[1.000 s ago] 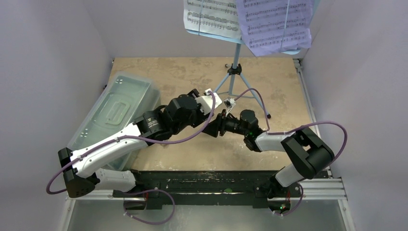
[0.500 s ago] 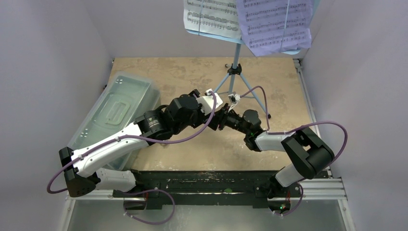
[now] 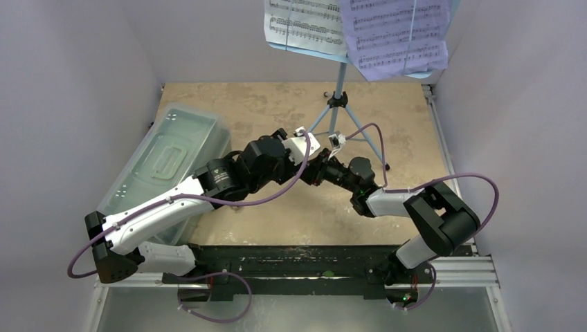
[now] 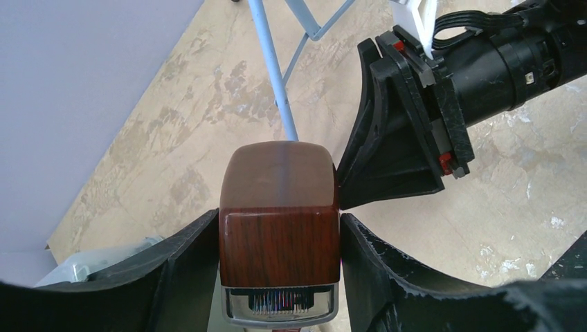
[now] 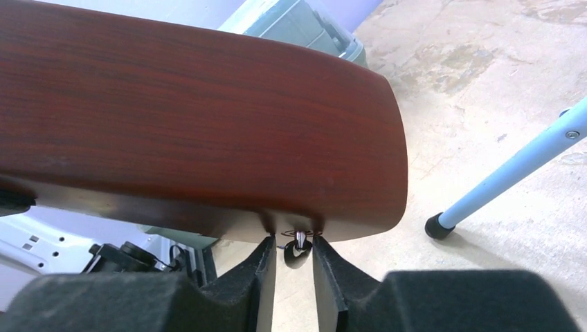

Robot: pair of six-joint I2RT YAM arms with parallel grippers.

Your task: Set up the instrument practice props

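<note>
Over the last second my right end effector (image 5: 293, 245) has shifted up-frame in the top view, meeting my left end effector (image 4: 278, 238). The left is clamped on the metronome (image 4: 280, 207), held above the bench (image 3: 263, 111) at frame centre, near the music stand (image 3: 339, 83) legs. From above, the arms hide the metronome. In the right wrist view it is cut off at the left; my right fingers flank a small metal pin (image 5: 299, 238), contact not discernible. In the left wrist view its long axis runs bottom to top, rounded end uppermost.
</note>
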